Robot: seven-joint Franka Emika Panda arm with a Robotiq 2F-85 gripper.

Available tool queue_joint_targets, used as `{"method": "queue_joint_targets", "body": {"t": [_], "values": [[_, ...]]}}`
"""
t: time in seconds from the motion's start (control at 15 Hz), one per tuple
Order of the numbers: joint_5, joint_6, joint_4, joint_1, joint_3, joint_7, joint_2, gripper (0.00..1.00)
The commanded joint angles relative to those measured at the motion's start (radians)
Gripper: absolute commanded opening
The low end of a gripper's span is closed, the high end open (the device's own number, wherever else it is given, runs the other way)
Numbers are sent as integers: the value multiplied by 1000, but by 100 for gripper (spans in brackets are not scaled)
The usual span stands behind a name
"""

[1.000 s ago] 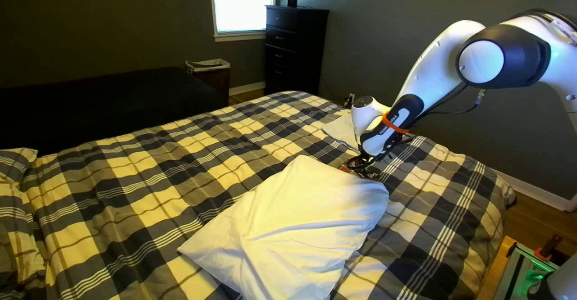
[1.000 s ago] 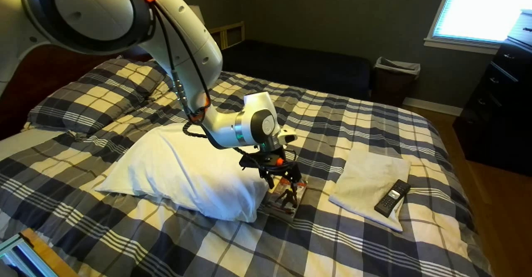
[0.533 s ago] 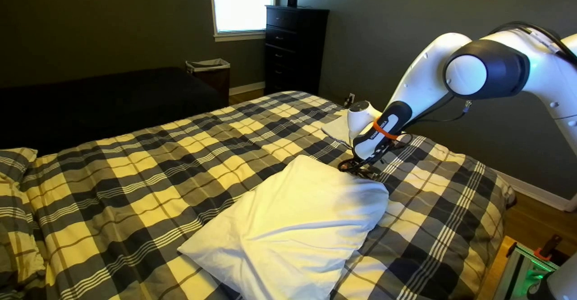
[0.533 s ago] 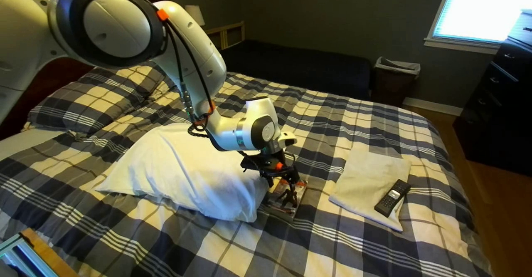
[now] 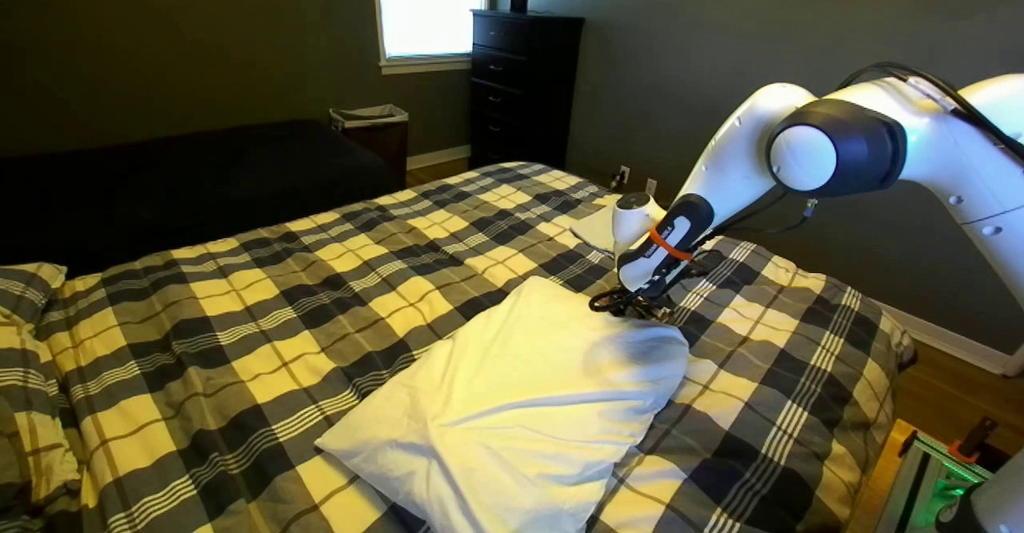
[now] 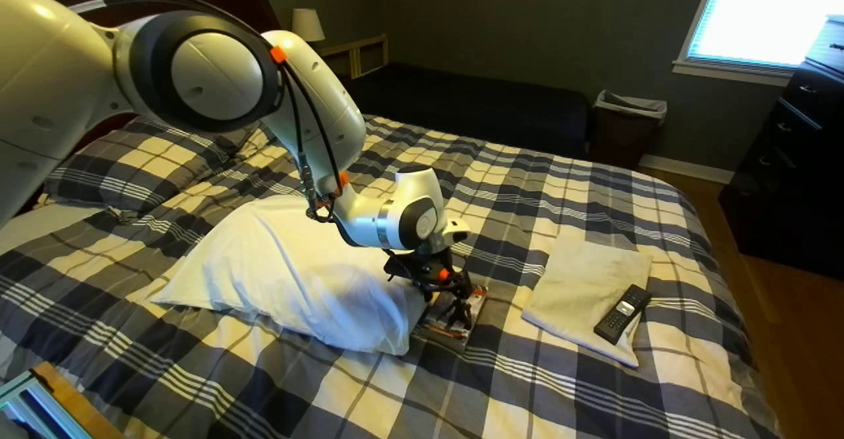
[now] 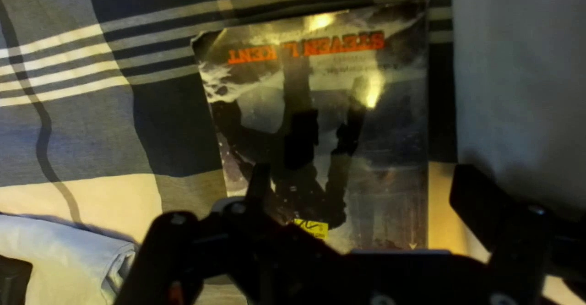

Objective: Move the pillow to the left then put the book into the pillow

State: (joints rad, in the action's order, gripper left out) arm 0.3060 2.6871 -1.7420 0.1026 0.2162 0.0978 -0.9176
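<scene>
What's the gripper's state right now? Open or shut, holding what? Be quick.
Gripper: open, jaws apart, holding nothing; the book lies ungripped below it.

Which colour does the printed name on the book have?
The name is orange-red, clearest in the wrist view.

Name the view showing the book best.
Wrist view: the Steven L. Kent book is large, its red lettering readable. In an exterior view, its cover is small, partly behind the hand; in an exterior view, the white pillow and hand hide most or all.
</scene>
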Motion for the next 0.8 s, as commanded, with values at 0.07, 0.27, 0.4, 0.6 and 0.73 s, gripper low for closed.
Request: {"method": "queue_joint_targets", "body": {"t": [0.07, 0.27, 0.4, 0.6, 0.73], "values": [[-30, 13, 75, -10, 10, -22, -75, 100], [-26, 3, 107, -19, 25, -13, -105, 100], [-20, -6, 122, -28, 37, -9, -121, 100], [-15, -28, 152, -42, 55, -6, -150, 100], [-12, -45, 167, -51, 65, -4, -160, 75]]}}
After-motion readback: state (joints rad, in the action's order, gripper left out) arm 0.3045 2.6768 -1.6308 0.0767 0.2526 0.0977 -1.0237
